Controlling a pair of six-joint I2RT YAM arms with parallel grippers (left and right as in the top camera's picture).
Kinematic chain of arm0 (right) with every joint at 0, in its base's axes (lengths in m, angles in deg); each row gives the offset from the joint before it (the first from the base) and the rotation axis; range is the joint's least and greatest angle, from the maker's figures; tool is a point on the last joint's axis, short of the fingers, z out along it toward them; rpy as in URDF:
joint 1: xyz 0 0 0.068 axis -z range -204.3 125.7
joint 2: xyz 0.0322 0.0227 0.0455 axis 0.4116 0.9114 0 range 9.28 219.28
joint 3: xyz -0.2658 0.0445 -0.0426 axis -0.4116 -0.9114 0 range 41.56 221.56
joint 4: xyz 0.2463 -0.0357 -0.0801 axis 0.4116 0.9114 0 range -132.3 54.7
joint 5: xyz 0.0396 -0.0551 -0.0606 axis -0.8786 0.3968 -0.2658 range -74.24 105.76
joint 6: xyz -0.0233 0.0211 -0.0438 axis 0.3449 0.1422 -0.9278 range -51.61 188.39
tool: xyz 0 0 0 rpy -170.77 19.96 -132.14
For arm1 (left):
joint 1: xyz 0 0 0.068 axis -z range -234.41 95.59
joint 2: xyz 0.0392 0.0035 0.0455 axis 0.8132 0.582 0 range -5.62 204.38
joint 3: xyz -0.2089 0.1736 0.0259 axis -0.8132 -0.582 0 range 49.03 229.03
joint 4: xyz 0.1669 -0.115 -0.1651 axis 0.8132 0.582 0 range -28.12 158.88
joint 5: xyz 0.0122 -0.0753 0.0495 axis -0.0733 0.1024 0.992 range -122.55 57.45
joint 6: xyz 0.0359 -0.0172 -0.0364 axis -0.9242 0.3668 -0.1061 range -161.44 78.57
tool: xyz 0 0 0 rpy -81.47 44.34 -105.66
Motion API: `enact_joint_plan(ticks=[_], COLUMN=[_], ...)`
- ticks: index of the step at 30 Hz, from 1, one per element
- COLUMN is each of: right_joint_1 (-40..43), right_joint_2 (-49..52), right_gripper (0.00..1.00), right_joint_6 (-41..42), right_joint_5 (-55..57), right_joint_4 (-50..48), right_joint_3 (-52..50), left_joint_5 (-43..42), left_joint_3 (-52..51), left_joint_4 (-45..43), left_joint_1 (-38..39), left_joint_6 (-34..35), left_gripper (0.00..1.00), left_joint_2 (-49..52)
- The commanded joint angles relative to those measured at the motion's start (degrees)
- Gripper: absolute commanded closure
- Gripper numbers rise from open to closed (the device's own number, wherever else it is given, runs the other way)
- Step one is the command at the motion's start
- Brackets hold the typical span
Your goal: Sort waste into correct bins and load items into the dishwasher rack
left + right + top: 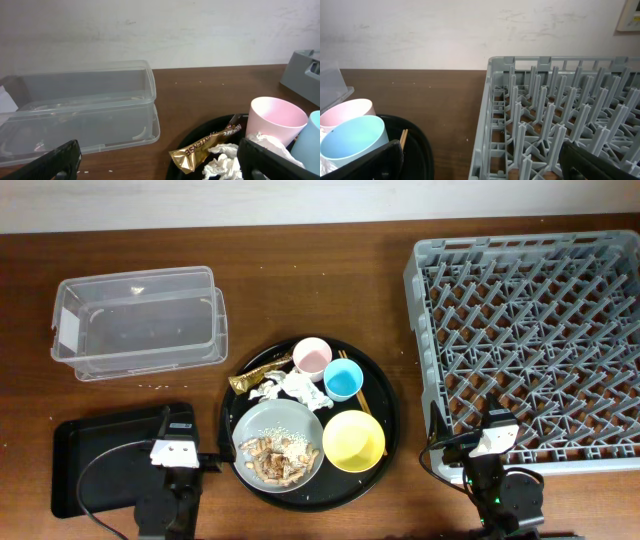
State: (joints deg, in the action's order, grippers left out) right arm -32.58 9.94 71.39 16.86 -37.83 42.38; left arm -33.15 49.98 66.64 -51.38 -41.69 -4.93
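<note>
On a round black tray [385, 395] stand a pink cup [311, 357], a blue cup [343, 381], a yellow bowl [353, 441] and a grey plate [255, 428] with food scraps [279, 458]. A gold wrapper [254, 377], white tissue [291, 388] and chopsticks [359, 392] lie among them. The clear tub [135, 320] sits at the back left, the shallow black tray [100, 455] at the front left. The grey rack [530, 330] fills the right side. My left gripper [177, 445] is open at the round tray's left edge, facing the wrapper [205, 147]. My right gripper [493, 435] is open at the rack's front-left corner [490, 125].
A few white rice grains lie on the wooden table between the tub and the round tray. Black cables loop beside both grippers, back to their own arms. A pale wall stands behind the table.
</note>
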Motion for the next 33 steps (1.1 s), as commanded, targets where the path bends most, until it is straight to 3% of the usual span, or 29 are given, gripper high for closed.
enact_joint_plan(ticks=[1,33], right_joint_1=[0.4,0.4], right_joint_2=[-0.3,-0.3], right_gripper=[0.02,0.02], right_joint_6=[0.2,0.2], right_joint_5=[0.7,0.7], right_joint_4=[0.1,0.1], right_joint_3=[-0.5,-0.5], left_joint_5=[0.4,0.4], left_joint_3=[-0.5,-0.5], left_joint_4=[0.0,0.0], left_joint_1=[-0.3,0.7], left_joint_6=[-0.7,-0.7], left_gripper=[0.01,0.01], left_joint_2=[-0.3,-0.3])
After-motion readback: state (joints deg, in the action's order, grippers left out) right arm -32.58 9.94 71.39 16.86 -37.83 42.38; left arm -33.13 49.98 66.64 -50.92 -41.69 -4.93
